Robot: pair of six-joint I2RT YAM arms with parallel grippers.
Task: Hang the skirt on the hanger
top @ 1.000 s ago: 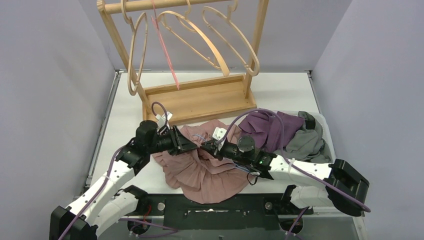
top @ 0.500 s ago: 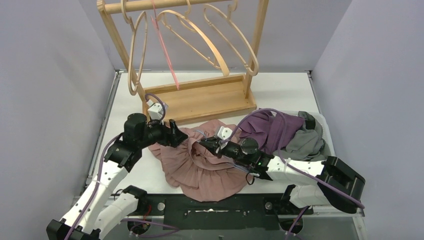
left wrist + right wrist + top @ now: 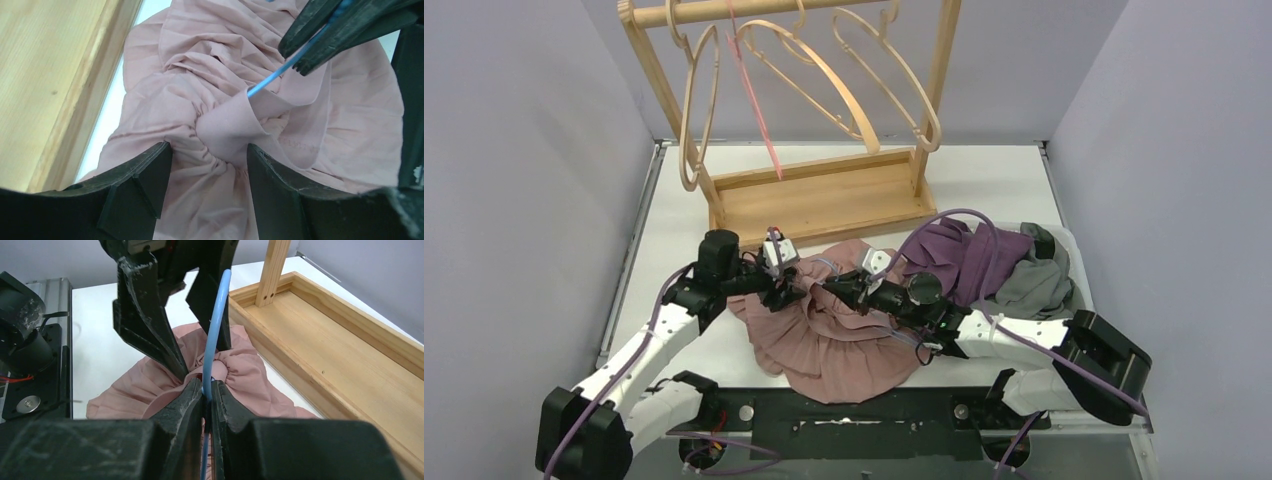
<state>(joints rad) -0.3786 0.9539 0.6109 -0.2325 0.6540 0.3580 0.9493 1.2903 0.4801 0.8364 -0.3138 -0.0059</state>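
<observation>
The pink skirt (image 3: 824, 345) lies crumpled on the white table in front of the arms. My right gripper (image 3: 829, 290) is shut on a thin blue hanger (image 3: 216, 325), whose wire rises from between the jaws (image 3: 206, 387) over the skirt's gathered waistband (image 3: 245, 375). My left gripper (image 3: 792, 285) faces it from the left. Its jaws stand open (image 3: 207, 150) on either side of a bunched fold of the waistband (image 3: 225, 127). In the left wrist view the blue hanger (image 3: 270, 82) and the right gripper's fingertips (image 3: 320, 35) sit just beyond that fold.
A wooden rack (image 3: 824, 195) with several wooden hangers (image 3: 864, 90) and a thin pink one (image 3: 759, 100) stands behind the skirt. A purple garment (image 3: 974, 255) and a grey one (image 3: 1039, 285) lie heaped at the right.
My left gripper let go, drew back to the left, then returned to the waistband with its jaws open. The right gripper, still shut on the hanger, shifted slightly toward the rack.
</observation>
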